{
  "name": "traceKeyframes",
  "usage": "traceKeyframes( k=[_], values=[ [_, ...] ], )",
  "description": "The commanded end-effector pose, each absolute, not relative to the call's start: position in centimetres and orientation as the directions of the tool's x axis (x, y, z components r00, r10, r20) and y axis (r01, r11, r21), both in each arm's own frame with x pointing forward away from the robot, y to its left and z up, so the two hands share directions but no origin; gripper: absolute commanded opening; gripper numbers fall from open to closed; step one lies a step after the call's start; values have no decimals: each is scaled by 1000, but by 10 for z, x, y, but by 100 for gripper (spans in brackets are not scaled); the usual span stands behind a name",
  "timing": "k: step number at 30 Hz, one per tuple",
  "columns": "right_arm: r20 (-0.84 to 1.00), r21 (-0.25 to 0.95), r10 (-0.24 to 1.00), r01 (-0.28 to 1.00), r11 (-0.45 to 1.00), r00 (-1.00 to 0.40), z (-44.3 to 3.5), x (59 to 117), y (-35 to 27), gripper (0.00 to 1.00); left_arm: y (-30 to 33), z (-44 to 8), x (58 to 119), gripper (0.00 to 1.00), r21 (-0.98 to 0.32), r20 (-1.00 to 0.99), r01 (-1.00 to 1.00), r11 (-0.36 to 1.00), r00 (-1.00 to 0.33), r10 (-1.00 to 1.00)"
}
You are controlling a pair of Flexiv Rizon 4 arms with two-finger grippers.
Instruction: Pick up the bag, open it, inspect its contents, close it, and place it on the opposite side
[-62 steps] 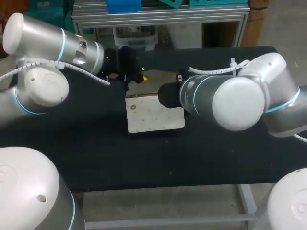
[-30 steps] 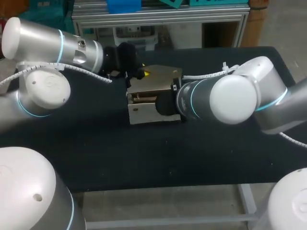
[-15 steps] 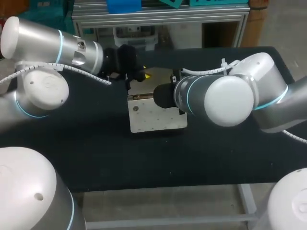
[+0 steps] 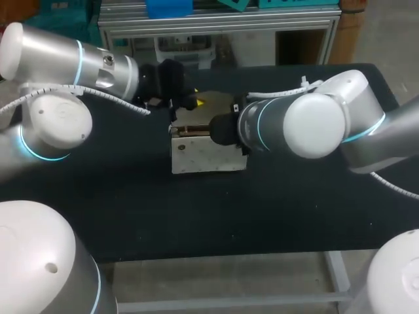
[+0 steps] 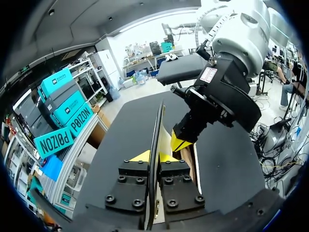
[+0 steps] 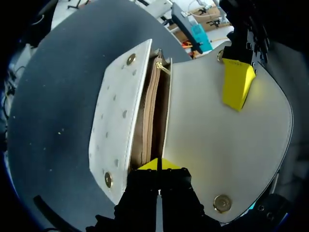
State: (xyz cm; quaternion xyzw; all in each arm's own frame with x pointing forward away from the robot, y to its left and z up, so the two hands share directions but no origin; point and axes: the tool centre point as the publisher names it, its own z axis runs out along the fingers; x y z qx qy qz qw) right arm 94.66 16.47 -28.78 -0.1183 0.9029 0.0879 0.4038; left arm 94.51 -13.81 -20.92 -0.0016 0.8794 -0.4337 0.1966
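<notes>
White bag (image 4: 208,154) may slip if my left gripper (image 5: 155,156) and right gripper (image 6: 158,164), both clamped on it, diverge.

We see a bag (image 6: 203,130) of smooth, cream leather-like material with shiny brass-coloured snaps (image 6: 222,203). The table (image 4: 196,216) wears matt black cloth.

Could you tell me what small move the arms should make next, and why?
Probably the right gripper should spread the bag a little wider by the rim it pinches: the left gripper holds the flap open, yet only a narrow slit of lining shows.
</notes>
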Motion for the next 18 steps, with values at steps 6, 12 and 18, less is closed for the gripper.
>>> traceKeyframes(
  k=[6,12,18],
  values=[
    [-769,63,-138,-288,955,-625,-299,933,162,0,-137,-210,949,0,-769,-330,143,623,-924,-195],
    [-779,57,-144,-298,953,-610,-296,927,167,0,-137,-211,949,0,-771,-323,133,623,-925,-202],
    [-779,54,-150,-304,951,-609,-297,929,168,0,-136,-209,945,0,-775,-324,142,616,-926,-195]
  ],
)
